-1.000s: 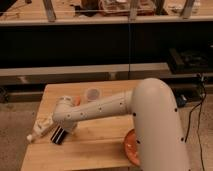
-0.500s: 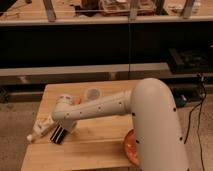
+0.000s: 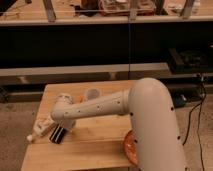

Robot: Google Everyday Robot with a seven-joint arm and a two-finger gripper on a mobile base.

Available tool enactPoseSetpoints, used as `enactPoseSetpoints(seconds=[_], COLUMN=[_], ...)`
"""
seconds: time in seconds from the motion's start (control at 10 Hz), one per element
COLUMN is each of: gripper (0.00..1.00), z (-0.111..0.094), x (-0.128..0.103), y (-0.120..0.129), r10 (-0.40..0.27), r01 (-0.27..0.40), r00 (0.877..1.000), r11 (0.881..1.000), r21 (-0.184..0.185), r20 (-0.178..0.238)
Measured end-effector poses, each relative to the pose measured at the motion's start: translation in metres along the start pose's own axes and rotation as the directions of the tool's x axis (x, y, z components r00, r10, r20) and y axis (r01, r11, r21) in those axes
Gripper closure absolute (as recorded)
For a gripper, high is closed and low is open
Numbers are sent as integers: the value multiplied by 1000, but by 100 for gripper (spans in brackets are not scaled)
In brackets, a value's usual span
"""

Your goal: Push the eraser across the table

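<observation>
The eraser (image 3: 58, 134), a small black striped block, lies on the left part of the light wooden table (image 3: 95, 145). My gripper (image 3: 62, 126) is at the end of the white arm, low over the table, right above and touching or almost touching the eraser's far end. A white plastic bottle (image 3: 40, 129) lies on its side just left of the eraser and gripper.
An orange plate (image 3: 128, 147) sits at the table's right front, partly behind my arm. A small pale cup (image 3: 92, 93) and an orange object (image 3: 80, 99) stand near the far edge. A long grey shelf (image 3: 75, 70) runs behind the table.
</observation>
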Motion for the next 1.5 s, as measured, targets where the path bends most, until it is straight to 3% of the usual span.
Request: enactPoseSetpoints(seconds=[1.5], gripper=[100], z=[-1], x=[-1], y=[-9], r10=[-19], r01=[19], r00=[1000], r11=[1000], r21=[11], r20=[-5])
